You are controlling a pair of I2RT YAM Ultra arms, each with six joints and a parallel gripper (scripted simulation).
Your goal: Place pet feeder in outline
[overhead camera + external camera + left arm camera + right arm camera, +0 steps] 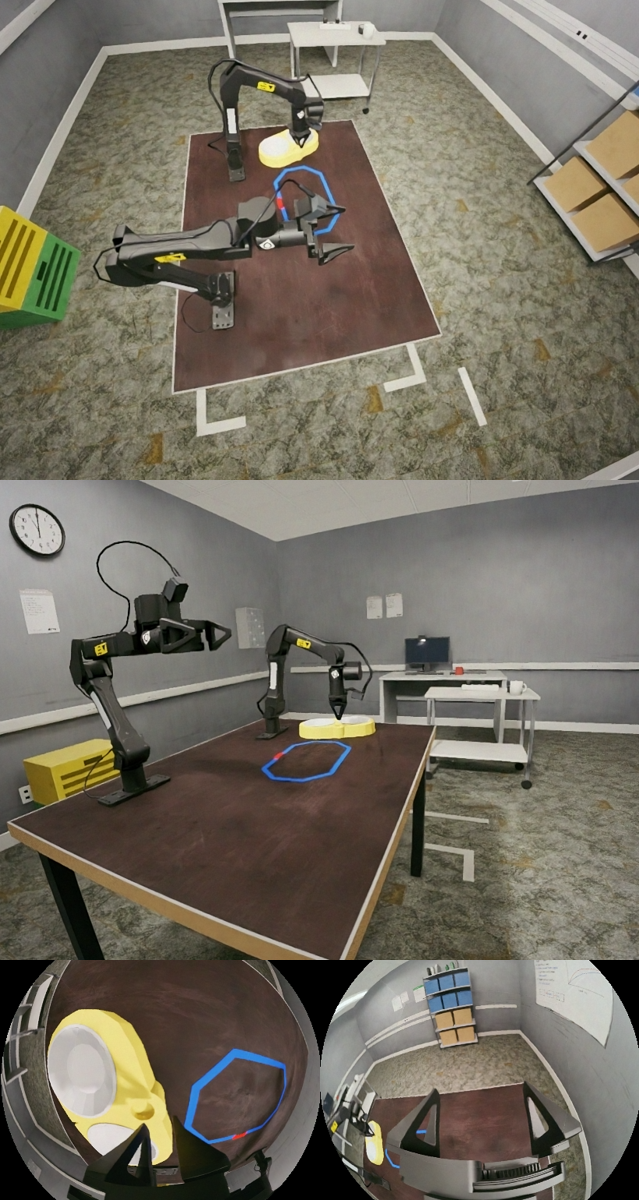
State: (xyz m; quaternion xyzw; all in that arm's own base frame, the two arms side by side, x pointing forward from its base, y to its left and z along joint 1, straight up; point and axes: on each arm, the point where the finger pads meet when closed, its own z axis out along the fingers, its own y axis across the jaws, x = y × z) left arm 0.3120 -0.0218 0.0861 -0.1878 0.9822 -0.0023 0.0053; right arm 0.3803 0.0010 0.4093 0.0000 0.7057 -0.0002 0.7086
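Observation:
The yellow pet feeder [290, 146] sits at the far end of the table, outside the blue taped outline [299, 168]. Both steel bowls [83, 1071] [116, 1140] lie in its wells. The outline's red notch [280, 202] is on its side nearest the arm bases. My left gripper [298, 137] points straight down just over the feeder's middle [337, 728]; its fingers stand a narrow gap apart with nothing between them. My right gripper [348, 227] is wide open and empty, held high and level over the near end of the outline [306, 760].
A white cart [335, 56] and a desk stand behind the table's far end. A yellow and green box [30, 266] is on the floor beside the right arm's base. Shelves with cardboard boxes [598, 185] stand at the side.

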